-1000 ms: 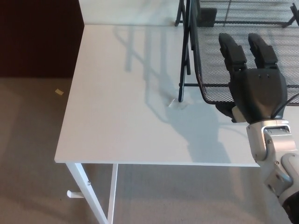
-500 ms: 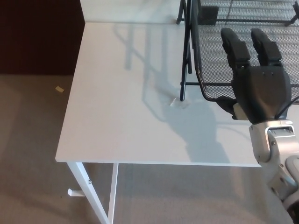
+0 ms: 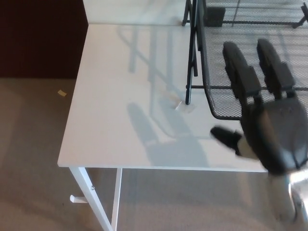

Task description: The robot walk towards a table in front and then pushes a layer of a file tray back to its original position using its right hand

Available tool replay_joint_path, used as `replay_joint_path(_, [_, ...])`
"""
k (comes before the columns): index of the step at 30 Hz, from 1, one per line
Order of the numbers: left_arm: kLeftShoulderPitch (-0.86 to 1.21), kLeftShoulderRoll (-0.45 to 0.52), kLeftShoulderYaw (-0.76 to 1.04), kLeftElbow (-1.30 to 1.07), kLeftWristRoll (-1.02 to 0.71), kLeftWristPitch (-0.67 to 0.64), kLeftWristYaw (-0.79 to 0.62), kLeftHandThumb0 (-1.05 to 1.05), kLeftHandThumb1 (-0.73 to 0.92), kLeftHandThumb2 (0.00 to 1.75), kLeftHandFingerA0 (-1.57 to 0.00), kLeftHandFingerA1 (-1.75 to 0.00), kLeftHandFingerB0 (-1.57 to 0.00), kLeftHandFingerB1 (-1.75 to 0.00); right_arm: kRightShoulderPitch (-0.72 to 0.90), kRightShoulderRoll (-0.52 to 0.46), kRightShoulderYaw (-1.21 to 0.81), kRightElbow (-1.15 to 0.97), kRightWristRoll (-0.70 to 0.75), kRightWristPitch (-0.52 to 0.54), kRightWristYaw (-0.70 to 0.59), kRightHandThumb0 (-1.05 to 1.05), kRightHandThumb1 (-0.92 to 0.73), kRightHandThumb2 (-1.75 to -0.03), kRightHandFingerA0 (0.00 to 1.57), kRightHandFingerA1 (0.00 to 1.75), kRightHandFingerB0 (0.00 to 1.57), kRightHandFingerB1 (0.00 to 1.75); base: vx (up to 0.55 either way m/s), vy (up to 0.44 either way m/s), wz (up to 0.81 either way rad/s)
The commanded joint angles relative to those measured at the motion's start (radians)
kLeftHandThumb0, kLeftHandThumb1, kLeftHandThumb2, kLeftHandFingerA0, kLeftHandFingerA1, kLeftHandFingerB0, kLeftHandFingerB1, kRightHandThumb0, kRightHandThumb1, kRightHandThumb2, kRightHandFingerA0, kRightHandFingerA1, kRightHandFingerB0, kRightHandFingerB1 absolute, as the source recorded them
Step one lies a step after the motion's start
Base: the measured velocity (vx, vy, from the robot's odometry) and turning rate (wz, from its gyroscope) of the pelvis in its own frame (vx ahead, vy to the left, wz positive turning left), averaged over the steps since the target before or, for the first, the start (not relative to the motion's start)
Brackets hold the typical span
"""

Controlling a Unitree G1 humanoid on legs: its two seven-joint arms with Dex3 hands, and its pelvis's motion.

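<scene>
A: What was the right hand doing?

B: It hung at the right of the scene, over the near right part of the white surface, back toward the camera. It held nothing. Its two thick fingers were stretched out straight and apart, pointing to the far side, and the thumb stuck out to the left. The hand looked a little blurred.

A: And the file tray?

B: The file tray stood on the right part of the surface, a black wire-mesh piece on a dark frame. Its pulled-out mesh layer jutted toward the near side, past the frame's upright. The fingers lay over that layer, the palm just near of its front rim. Whether the fingers touched the mesh, I could not tell.

A: Anything else around it?

B: A small pale scrap lay on the surface at the foot of the frame. The hand's shadow fell on the surface to its left. On the grey floor at the far left sat a small yellowish scrap. The left hand did not show.
</scene>
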Motion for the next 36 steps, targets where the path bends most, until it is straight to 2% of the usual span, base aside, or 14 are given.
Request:
replay_joint_path(1, [0.034, 0.017, 0.011, -0.015, -0.006, -0.004, -0.014, -0.09, 0.48, 0.55, -0.57, -0.46, -0.59, -0.45, 0.140, -0.028, 0.032, -0.083, 0.013, -0.035, 0.073, -0.78, -0.47, -0.80, 0.00, 0.00, 0.00, 0.00, 0.00, 0.000, 0.00])
replay_joint_path(14, [0.031, 0.014, 0.008, 0.006, 0.004, -0.017, -0.006, -0.10, 0.47, 0.55, -0.58, -0.46, -0.60, -0.45, 0.348, -0.081, 0.007, -0.226, -0.007, -0.119, 0.038, -0.83, -0.48, -0.82, 0.00, 0.00, 0.00, 0.00, 0.00, 0.000, 0.00])
replay_joint_path(18, [0.021, 0.015, 0.011, 0.016, -0.002, -0.008, -0.007, -0.09, 0.47, 0.54, -0.59, -0.46, -0.61, -0.45, 0.401, -0.101, -0.015, -0.276, 0.018, -0.183, 0.006, -0.80, -0.47, -0.81, 0.00, 0.00, 0.00, 0.00, 0.00, 0.000, 0.00])
replay_joint_path(19, [0.009, 0.021, 0.010, 0.031, 0.002, -0.015, -0.004, -0.11, 0.47, 0.55, -0.58, -0.46, -0.60, -0.45, 0.423, -0.110, -0.024, -0.290, 0.024, -0.219, -0.028, -0.82, -0.48, -0.82, 0.00, 0.00, 0.00, 0.00, 0.00, 0.000, 0.00])
replay_joint_path(20, [-0.022, 0.029, 0.009, 0.023, 0.003, -0.004, 0.010, -0.11, 0.48, 0.55, -0.56, -0.46, -0.57, -0.45, 0.467, -0.126, -0.048, -0.309, 0.010, -0.292, -0.145, -0.84, -0.50, -0.84, 0.00, 0.00, 0.00, 0.00, 0.00, 0.000, 0.00])
replay_joint_path(23, [-0.036, 0.029, 0.007, 0.050, -0.001, -0.021, -0.017, -0.14, 0.48, 0.56, -0.53, -0.48, -0.56, -0.45, 0.562, -0.154, -0.082, -0.323, -0.013, -0.382, -0.287, -0.82, -0.50, -0.85, 0.00, 0.00, 0.00, 0.04, 0.00, 0.000, 0.00])
replay_joint_path(24, [-0.039, 0.024, 0.005, 0.053, -0.001, -0.020, -0.021, -0.14, 0.47, 0.56, -0.54, -0.48, -0.57, -0.46, 0.592, -0.168, -0.097, -0.316, -0.022, -0.425, -0.347, -0.70, -0.43, -0.85, 0.00, 0.14, 0.00, 0.18, 0.00, 0.000, 0.00])
replay_joint_path(25, [-0.045, 0.023, 0.003, 0.052, 0.000, -0.014, -0.018, -0.14, 0.46, 0.56, -0.56, -0.48, -0.60, -0.46, 0.602, -0.179, -0.102, -0.293, -0.036, -0.466, -0.421, -0.72, -0.45, -0.66, 0.07, 0.21, 0.10, 0.22, 0.00, 0.000, 0.00])
replay_joint_path(28, [-0.058, 0.023, -0.001, 0.050, 0.003, -0.002, -0.007, -0.15, 0.45, 0.56, -0.57, -0.48, -0.60, -0.46, 0.623, -0.196, -0.109, -0.230, -0.063, -0.527, -0.552, -0.68, -0.50, -0.61, 0.09, 0.28, 0.11, 0.23, 0.00, 0.000, 0.00])
replay_joint_path(29, [-0.059, 0.023, -0.001, 0.051, 0.003, -0.003, -0.007, -0.15, 0.45, 0.56, -0.57, -0.48, -0.60, -0.46, 0.623, -0.195, -0.110, -0.228, -0.064, -0.530, -0.555, -0.68, -0.50, -0.61, 0.09, 0.28, 0.11, 0.23, 0.00, 0.000, 0.00])
replay_joint_path(30, [-0.054, 0.014, -0.005, 0.046, 0.006, 0.000, -0.001, -0.13, 0.46, 0.55, -0.56, -0.48, -0.60, -0.46, 0.651, -0.209, -0.131, -0.170, -0.026, -0.553, -0.558, -0.52, -0.51, -0.56, 0.35, 0.37, 0.35, 0.33, 0.00, 0.000, 0.00])
replay_joint_path(31, [-0.048, 0.000, -0.010, 0.039, 0.009, 0.004, 0.007, -0.13, 0.46, 0.55, -0.56, -0.48, -0.60, -0.46, 0.692, -0.230, -0.162, -0.083, 0.033, -0.587, -0.560, -0.52, -0.51, -0.56, 0.35, 0.37, 0.35, 0.33, 0.00, 0.000, 0.00])
replay_joint_path(32, [-0.044, -0.002, -0.015, 0.048, 0.014, -0.004, 0.004, -0.10, 0.47, 0.55, -0.55, -0.46, -0.58, -0.44, 0.682, -0.242, -0.176, -0.021, 0.062, -0.598, -0.543, -0.44, -0.52, -0.56, 0.43, 0.38, 0.42, 0.37, 0.00, 0.000, 0.00])
replay_joint_path(36, [-0.060, -0.005, -0.032, 0.088, 0.028, -0.027, -0.010, -0.13, 0.46, 0.55, -0.55, -0.47, -0.58, -0.44, 0.588, -0.227, -0.238, 0.269, 0.285, -0.650, -0.397, -0.41, -0.54, -0.56, 0.43, 0.38, 0.42, 0.36, 0.00, 0.000, 0.00])
